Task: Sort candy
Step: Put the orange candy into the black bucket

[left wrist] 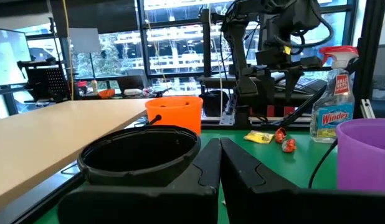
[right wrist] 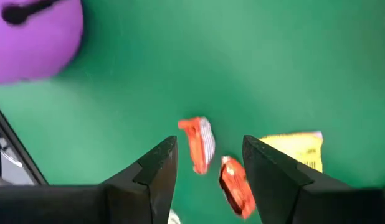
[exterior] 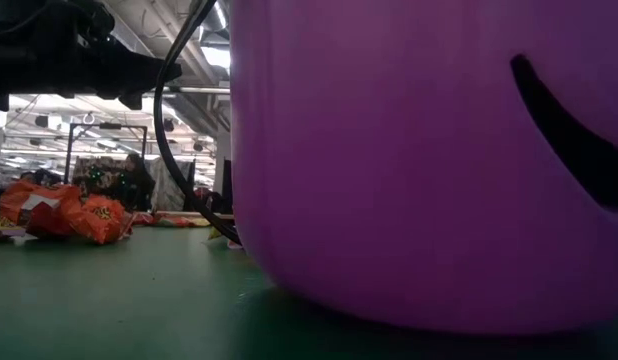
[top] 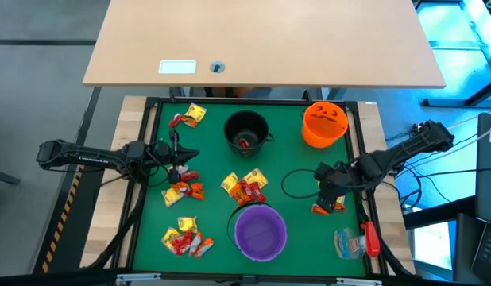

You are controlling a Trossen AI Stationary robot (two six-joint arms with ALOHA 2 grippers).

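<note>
The candy lies in small heaps on the green mat: far left [top: 190,116], left [top: 184,188], middle [top: 245,187], near left [top: 185,239] and right [top: 328,206]. My right gripper [top: 330,193] hangs open over the right heap, pointing steeply down. In the right wrist view its fingers [right wrist: 208,163] stand on either side of two red-orange sweets [right wrist: 199,144], with a yellow one [right wrist: 298,150] beside them, and touch none of them. My left gripper [top: 184,155] is shut and empty, held level at the mat's left, facing the black bowl [left wrist: 142,152].
An orange bowl [top: 324,124] stands at the far right, a black bowl [top: 246,132] at the far middle and a purple bowl [top: 260,232] at the near middle. A clear spray bottle with a red part [top: 354,241] stands near the right corner. A black cable loop [top: 297,184] lies beside my right gripper.
</note>
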